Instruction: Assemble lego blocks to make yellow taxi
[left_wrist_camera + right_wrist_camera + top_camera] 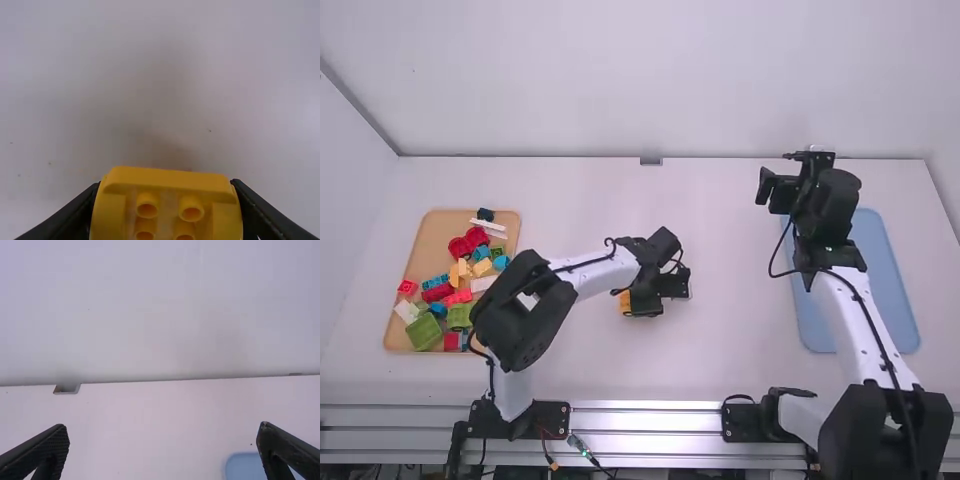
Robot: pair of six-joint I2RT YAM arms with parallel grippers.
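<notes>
Left wrist view: my left gripper [645, 298] grasps a yellow block [167, 181], hollow tubes showing; my right gripper [780, 174] is spread open.

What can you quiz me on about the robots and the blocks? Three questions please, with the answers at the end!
1. Pick one. What colour is the piece that the left gripper is holding?
A) red
B) yellow
C) green

2. True or false? The right gripper is holding a blue block.

3. Fill in the missing word. The tray with the loose blocks stands near the base of the ____ arm.

Key:
1. B
2. False, there is nothing between its open fingers.
3. left
</notes>
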